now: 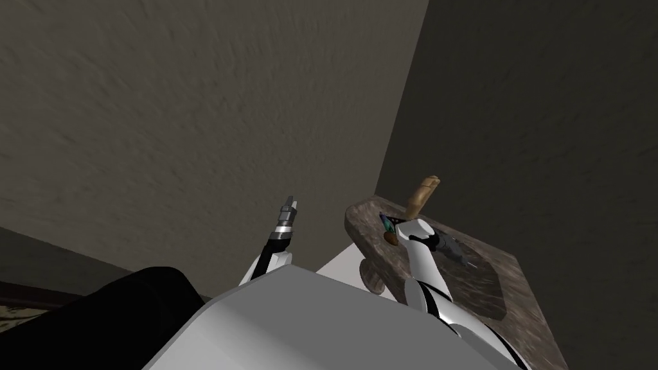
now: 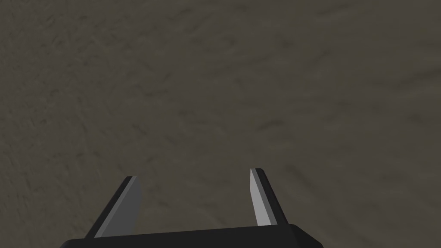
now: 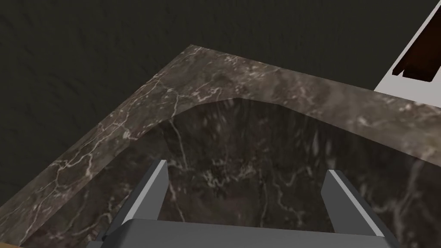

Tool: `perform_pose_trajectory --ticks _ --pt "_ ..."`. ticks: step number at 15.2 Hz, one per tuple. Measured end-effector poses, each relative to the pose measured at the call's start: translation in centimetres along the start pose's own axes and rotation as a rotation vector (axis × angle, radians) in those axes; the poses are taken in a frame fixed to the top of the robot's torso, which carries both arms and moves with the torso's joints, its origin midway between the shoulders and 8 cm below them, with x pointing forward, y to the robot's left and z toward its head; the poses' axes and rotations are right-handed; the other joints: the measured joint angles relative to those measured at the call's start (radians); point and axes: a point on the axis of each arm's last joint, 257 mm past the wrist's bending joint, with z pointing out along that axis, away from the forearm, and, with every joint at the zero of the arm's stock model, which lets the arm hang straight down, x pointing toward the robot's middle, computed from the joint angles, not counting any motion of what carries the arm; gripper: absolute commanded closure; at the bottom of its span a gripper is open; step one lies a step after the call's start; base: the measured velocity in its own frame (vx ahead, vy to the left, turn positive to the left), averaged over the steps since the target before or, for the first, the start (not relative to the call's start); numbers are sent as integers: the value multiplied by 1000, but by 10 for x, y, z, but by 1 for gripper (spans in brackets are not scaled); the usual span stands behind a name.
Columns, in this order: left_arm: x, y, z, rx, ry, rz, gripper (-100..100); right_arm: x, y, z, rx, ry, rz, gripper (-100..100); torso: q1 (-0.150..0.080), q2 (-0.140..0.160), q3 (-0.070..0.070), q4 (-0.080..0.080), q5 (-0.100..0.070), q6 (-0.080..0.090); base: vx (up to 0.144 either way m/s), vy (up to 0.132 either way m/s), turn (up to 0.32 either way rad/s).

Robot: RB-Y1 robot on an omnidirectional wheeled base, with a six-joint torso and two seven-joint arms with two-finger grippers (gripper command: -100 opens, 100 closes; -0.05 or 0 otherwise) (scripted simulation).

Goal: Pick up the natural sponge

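The left end effector (image 2: pixel 196 198) is held up beside the chest, fingers spread and empty, facing a wall. The right end effector (image 3: pixel 250 193), also released, hangs over the dark marbled basin (image 3: pixel 241 142) of the counter (image 3: pixel 258 82) with nothing between its fingers, so clenching here would catch nothing. The tan upright piece on the counter's far rim, which I take for the natural sponge (image 1: pixel 424 193), stands off to one side. A careless sideways reach could strike the basin wall, topple the sponge, or sweep the small brown lump (image 1: pixel 390 239) nearby.
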Motion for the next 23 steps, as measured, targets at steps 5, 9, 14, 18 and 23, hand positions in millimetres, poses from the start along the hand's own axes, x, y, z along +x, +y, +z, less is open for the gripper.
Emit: perform_pose_trajectory --ticks 5,9,14,18,23 --pt "0 0 0 0 0 0 0 -39 8 -9 -80 -141 35 -100 -1 0 0 0 0 1 8 -8 65" --pt "0 0 0 0 0 0 0 -64 12 -14 -131 -234 55 -100 0 0 0 0 0 0 8 -11 89" --pt "0 0 0 0 0 0 0 -102 18 -35 -214 -371 75 -100 0 -1 0 0 0 0 14 -13 77" --pt "0 0 0 0 0 0 0 -127 23 -52 -269 -466 85 -100 -1 0 0 0 0 1 13 -18 72" --pt "0 0 0 0 0 0 0 -161 34 -82 -358 -602 87 -100 -2 -2 -1 0 0 0 26 -36 81"
